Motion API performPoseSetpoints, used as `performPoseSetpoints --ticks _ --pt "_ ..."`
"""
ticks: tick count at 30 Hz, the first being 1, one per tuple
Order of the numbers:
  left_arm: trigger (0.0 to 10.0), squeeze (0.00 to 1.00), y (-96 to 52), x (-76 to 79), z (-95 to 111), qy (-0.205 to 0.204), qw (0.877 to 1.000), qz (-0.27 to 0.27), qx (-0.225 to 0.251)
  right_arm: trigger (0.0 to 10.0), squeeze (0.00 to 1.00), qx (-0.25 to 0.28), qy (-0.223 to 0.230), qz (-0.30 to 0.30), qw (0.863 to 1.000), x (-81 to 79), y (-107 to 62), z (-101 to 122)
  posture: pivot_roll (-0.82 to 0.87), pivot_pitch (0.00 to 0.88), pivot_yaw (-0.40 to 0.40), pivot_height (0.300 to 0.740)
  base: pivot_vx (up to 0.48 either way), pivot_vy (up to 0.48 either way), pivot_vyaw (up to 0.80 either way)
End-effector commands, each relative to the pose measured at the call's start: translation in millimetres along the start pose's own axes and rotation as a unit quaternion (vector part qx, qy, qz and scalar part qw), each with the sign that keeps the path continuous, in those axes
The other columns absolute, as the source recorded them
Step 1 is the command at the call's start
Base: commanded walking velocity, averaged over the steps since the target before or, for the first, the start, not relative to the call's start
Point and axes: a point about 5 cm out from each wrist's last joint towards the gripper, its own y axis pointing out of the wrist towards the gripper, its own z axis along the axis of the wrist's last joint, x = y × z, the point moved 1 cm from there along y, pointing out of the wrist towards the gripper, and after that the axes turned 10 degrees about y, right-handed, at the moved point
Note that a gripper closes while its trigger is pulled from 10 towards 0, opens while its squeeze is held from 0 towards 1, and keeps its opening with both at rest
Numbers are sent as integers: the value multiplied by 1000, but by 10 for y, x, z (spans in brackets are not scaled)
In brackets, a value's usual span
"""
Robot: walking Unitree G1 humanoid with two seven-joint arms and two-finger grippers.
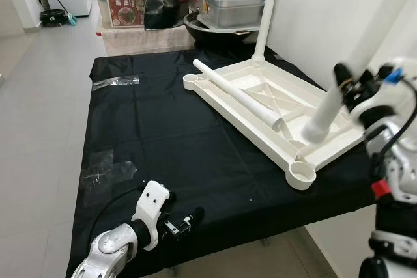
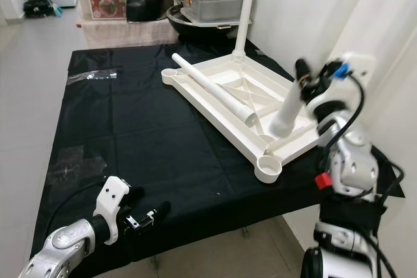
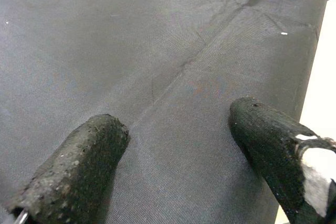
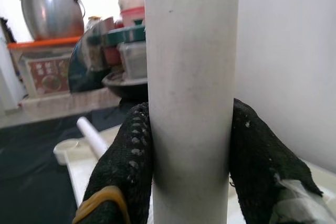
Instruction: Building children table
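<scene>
We clamp our right gripper on a white table leg slanting above the upturned tabletop; tilted entry could jam its near socket; left gripper gapes, idle.

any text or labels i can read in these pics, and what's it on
None can be read.
Red printed label on the clear storage box behind the black table: there is lettering, but it is too small and blurred to read.
White table top, the table leg held in the right gripper: no markings seen.
</scene>
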Motion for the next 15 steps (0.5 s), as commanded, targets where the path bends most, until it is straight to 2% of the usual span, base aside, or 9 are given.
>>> performPoseSetpoints --ticks 1,9,15 --pt "10000 0 -20 -17 -56 -5 1000 -1 -13 0 0 17 5 17 1000 -78 -7 62 -22 0 -61 740 0 0 0" --pt "10000 0 -15 -89 18 -9 1000 12 3 0 0 18 23 18 999 -151 -10 -7 -16 0 -66 740 0 0 0" --pt "10000 0 -51 -181 56 0 1000 29 8 0 0 22 56 41 997 -305 15 -14 -15 0 -65 740 0 0 0"
